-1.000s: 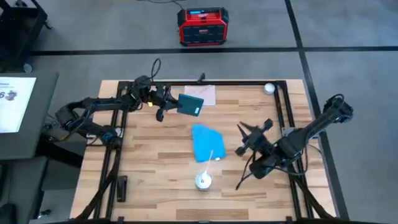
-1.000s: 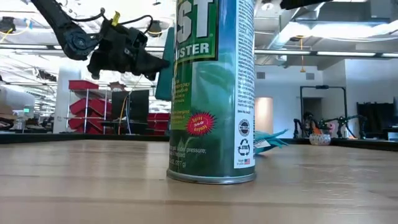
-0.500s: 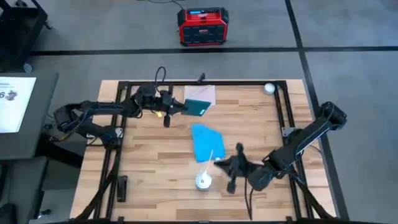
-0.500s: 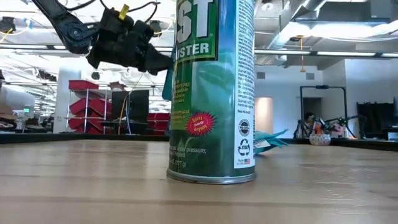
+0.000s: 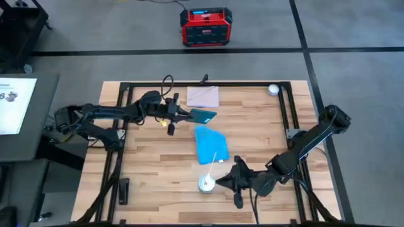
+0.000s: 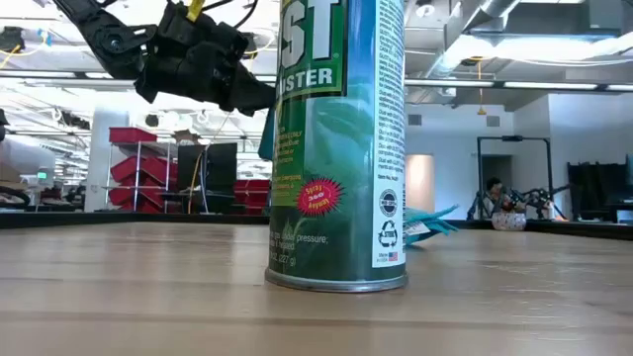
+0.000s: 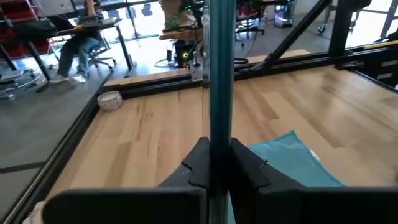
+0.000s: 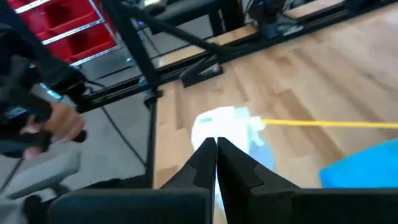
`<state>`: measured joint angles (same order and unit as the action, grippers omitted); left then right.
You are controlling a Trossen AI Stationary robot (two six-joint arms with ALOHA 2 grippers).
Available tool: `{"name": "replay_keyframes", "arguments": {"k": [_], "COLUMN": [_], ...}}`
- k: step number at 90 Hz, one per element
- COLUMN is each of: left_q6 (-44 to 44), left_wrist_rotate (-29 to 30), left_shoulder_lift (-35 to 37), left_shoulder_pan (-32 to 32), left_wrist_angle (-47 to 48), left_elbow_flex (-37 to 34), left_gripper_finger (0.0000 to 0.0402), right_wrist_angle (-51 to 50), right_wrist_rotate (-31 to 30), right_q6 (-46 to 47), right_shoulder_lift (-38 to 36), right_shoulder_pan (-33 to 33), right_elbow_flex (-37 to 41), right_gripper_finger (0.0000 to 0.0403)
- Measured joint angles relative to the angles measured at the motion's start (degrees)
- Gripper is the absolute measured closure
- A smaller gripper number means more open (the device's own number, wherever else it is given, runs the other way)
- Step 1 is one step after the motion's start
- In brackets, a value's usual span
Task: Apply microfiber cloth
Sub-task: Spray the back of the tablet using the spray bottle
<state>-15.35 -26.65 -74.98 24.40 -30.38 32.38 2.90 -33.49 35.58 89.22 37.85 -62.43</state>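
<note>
Left gripper [image 5: 187, 115] clamped on the tablet [image 5: 203, 115], held edge-on above the tabletop [image 5: 151, 151]; over the last second it has swung lower, toward the cloth's far end. Microfiber cloth [image 5: 209, 144] lies flat mid-table, unheld. Right gripper [image 5: 222, 181], fingers pressed together and empty, has dropped in beside the duster can [image 5: 206, 183]. Judgement: cloth pickup not begun; wiping still pending.

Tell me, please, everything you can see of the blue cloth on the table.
The blue cloth is a bright sky-blue, soft-looking piece, folded flat into a rough rectangle and lying skewed near the middle of the wooden table. The spray can stands just off one corner. Neither pincer touches it; the tablet is held in the air above its far edge.
</note>
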Motion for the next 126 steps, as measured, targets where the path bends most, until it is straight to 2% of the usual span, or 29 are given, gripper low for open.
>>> {"name": "replay_keyframes", "arguments": {"k": [54, 88, 98, 119, 126], "left_q6": [1.0, 2.6, 3.6, 3.8, 4.5], "left_wrist_rotate": [0.1, 0.3, 7.9, 23.1, 29.1], "left_shoulder_lift": [-0.1, -0.1, 0.4, 1.5, 3.1], "left_shoulder_pan": [0.0, -0.2, -2.9, -13.6, -16.3], "left_wrist_angle": [-0.6, -1.4, -2.7, -1.3, -1.8], "left_elbow_flex": [0.0, 0.0, 0.0, -0.1, -2.3], "left_gripper_finger": [0.0396, 0.0395, 0.0397, 0.0397, 0.0397], "right_wrist_angle": [4.2, 5.1, 2.4, -12.6, -15.5], "right_wrist_rotate": [4.9, 5.2, 5.1, 2.3, 2.3], "right_q6": [-2.9, -6.8, -9.0, -12.1, -11.8], "right_shoulder_lift": [3.9, 3.8, 3.0, 2.2, 2.2], "right_shoulder_pan": [-4.4, -5.1, -5.3, -5.6, -5.9], "right_elbow_flex": [0.0, 0.0, -1.4, -9.6, -11.1], "right_gripper_finger": [0.0403, 0.0403, 0.0403, 0.0403, 0.0403]}}
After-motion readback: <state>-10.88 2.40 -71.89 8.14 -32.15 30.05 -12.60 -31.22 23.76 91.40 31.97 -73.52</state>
